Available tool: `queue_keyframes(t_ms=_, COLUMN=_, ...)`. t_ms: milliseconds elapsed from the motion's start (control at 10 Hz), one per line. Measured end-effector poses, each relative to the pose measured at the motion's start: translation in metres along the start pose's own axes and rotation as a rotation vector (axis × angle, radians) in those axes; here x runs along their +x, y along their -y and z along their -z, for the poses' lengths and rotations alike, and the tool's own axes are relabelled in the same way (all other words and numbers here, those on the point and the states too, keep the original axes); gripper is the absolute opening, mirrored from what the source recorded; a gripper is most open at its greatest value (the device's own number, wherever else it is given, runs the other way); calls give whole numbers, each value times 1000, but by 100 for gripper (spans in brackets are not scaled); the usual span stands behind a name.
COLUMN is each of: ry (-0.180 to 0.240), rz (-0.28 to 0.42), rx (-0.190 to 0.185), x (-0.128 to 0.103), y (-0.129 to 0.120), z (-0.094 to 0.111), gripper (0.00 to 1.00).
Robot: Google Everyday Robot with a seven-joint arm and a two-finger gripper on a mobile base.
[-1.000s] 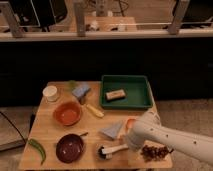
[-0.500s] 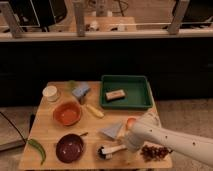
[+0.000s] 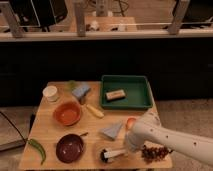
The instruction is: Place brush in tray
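Observation:
The brush [image 3: 112, 154] lies on the wooden table near its front edge, with its dark round head to the left and its white handle pointing right. My gripper [image 3: 128, 148] is at the end of the white arm that comes in from the lower right, around the middle of the handle. The arm's body hides where it meets the handle. The dark-green tray [image 3: 143, 98] stands at the back right of the table, well behind the brush, with a tan block [image 3: 115, 94] lying inside it.
An orange bowl [image 3: 67, 113], a maroon bowl [image 3: 70, 148], a yellow banana-like piece [image 3: 94, 110], a white cup [image 3: 50, 93], a blue sponge [image 3: 80, 91], a green pepper [image 3: 38, 150], a grey cloth [image 3: 112, 131] and dark grapes [image 3: 155, 152] are spread over the table.
The arm has edged slightly left and down at the brush handle. The brush lies in about the same spot.

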Motion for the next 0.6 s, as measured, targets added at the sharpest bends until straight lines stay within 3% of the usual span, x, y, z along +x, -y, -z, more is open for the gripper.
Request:
queue_keyframes(t_ms=100, ry=-4, rz=4, rx=7, x=3, y=-1, z=4, gripper=0)
queue_keyframes(t_ms=500, ry=-23, rz=46, rx=113, x=9, y=10, z=62, gripper=0)
queue_keyframes(t_ms=600, ry=-26, rz=52, rx=122, x=8, y=12, z=66, gripper=0)
